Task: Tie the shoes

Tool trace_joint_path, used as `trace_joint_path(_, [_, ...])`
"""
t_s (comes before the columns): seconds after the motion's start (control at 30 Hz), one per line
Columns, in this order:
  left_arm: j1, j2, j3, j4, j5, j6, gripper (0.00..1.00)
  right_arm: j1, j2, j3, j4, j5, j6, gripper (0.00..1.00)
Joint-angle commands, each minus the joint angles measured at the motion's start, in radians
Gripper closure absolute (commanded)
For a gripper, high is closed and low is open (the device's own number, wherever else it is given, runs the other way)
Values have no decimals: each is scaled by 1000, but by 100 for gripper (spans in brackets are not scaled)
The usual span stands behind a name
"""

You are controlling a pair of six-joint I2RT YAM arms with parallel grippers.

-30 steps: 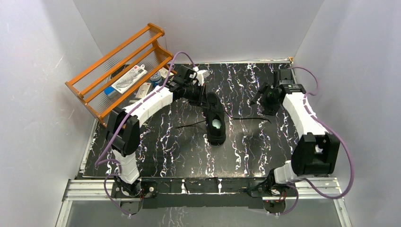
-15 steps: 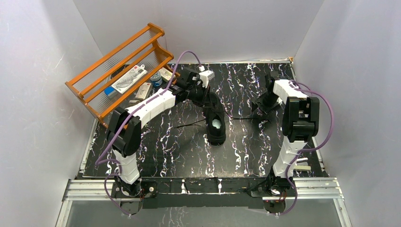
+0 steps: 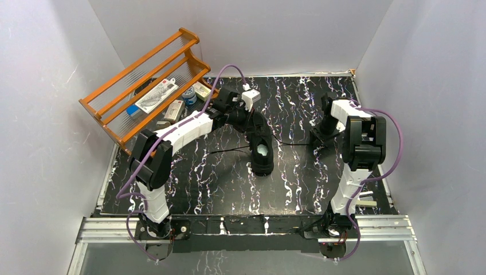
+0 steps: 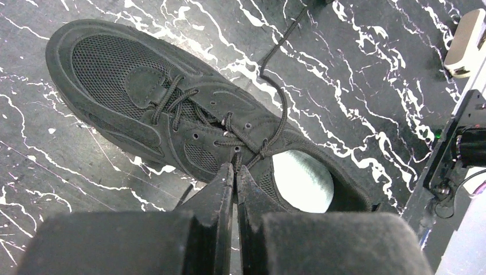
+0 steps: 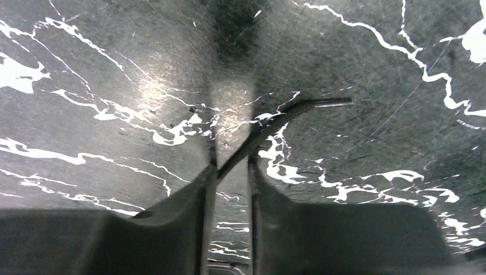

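Matte black mesh sneaker sits mid-tabletop, nearer the far edge. The left gripper has jaws pressed shut at the laced throat; the right gripper has jaws narrowly apart, straddling a thin lace.

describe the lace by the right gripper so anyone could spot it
On the black marbled table, find the black sneaker in the middle. One black lace trails from it to the right gripper; unlike the lace on the other side, it passes between open fingers.
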Motion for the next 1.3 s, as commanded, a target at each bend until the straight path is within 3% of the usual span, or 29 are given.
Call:
trace_joint_path(0.0, [0, -83, -24, 54, 0, 50, 100, 2, 44, -43, 103, 0, 10, 76])
trace_joint_path(0.13, [0, -86, -36, 74, -6, 52, 100, 2, -19, -56, 238, -29, -154, 100])
trace_joint_path(0.2, [0, -88, -47, 91, -8, 72, 100, 2, -69, -58, 327, -69, -267, 100])
trace_joint_path(0.4, [0, -91, -82, 141, -13, 83, 100, 43, -184, -19, 603, -379, -592, 100])
trace_joint_path(0.47, [0, -90, -84, 138, -10, 86, 100, 79, -194, -11, 708, -509, -600, 100])
trace_joint_path(0.63, [0, -101, -123, 167, -20, 101, 100, 247, -167, 80, 821, -600, -553, 100])
trace_joint_path(0.93, [0, -191, -283, 343, -23, 208, 100, 446, 39, 399, 613, -722, -483, 100])
trace_joint_path(1.1, [0, -251, -398, 460, 14, 252, 100, 515, 183, 514, 413, -876, -431, 100])
trace_joint_path(1.27, [-1, -285, -491, 539, 59, 281, 100, 547, 284, 562, 150, -993, -486, 100])
